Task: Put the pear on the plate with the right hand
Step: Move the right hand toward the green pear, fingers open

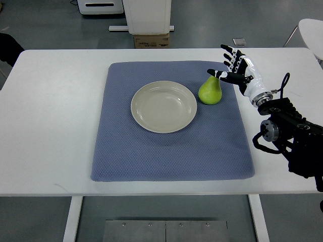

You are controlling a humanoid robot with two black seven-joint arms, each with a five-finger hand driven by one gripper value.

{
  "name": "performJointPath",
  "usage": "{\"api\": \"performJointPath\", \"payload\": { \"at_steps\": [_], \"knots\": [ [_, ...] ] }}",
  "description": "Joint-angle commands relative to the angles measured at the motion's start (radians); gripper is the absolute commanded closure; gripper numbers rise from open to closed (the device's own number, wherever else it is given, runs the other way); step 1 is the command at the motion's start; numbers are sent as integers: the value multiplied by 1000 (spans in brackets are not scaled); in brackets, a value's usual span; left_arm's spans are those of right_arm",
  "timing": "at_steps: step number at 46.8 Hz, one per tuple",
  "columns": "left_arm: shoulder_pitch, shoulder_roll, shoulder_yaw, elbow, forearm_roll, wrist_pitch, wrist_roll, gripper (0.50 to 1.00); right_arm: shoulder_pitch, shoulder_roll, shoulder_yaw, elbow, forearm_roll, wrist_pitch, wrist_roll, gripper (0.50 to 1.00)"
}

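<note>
A green pear stands upright on the blue mat, just right of the cream plate, which holds nothing. My right hand hovers at the pear's upper right, fingers spread and open. Its thumb reaches over the pear's top near the stem, and I cannot tell whether it touches. The arm comes in from the right edge. The left arm is out of view.
The mat lies on a white table. Beyond the far edge stand a cardboard box and a white cabinet base. A white chair shows at the upper right.
</note>
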Motion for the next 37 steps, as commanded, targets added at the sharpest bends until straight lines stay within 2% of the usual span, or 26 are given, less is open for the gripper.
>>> {"api": "performJointPath", "payload": {
  "at_steps": [1, 24, 37],
  "knots": [
    [0, 0, -1, 0, 0, 0, 0, 500, 0, 0, -28, -4, -12, -3, 22, 500],
    [0, 0, 1, 0, 0, -1, 0, 500, -6, 19, -78, -39, -126, -20, 51, 507],
    [0, 0, -1, 0, 0, 0, 0, 500, -9, 49, -160, -44, -126, -89, 51, 507]
  ]
}}
